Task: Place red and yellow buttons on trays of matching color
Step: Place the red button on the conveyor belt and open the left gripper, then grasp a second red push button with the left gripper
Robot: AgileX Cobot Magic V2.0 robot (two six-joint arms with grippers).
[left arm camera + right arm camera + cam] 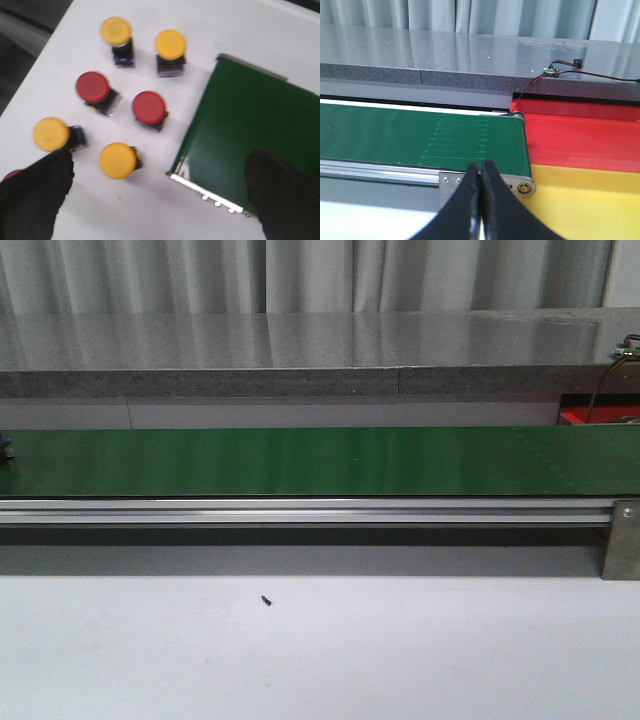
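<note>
The left gripper (155, 200) hangs with its jaws spread wide and nothing between them, one dark finger (32, 195) low beside the cluster of buttons, the other over the end of the green conveyor belt (250, 130). The right gripper (481, 200) has its jaws pressed together, empty, poised just before the far end of the belt. Outward from the left jaws the buttons stand on the white table (240, 30): a yellow button (117, 160) nearest the gap, another yellow one (51, 134) just beside the left finger, two red buttons (149, 106) (92, 86) further on, and two more yellow ones (171, 44) (116, 30) beyond; a sliver of red at the picture's edge may be another, but I cannot tell. Outward from the right jaws the red tray (580, 135) and yellow tray (585, 195) lie side by side at the belt's end, the red one further from the gripper. The front view shows a dark button base on the belt at the picture's left edge, so I judge a button has already been put there. The risks I see: the buttons stand close together — jaws closing on the nearest yellow could knock its neighbour or tip a red one. The wrist picture is blurred, suggesting motion, so a misjudged descent is possible. A top-heavy button set carelessly on the belt might topple or roll, and the right gripper, closed as it is, would need opening before it could catch anything arriving.
</note>
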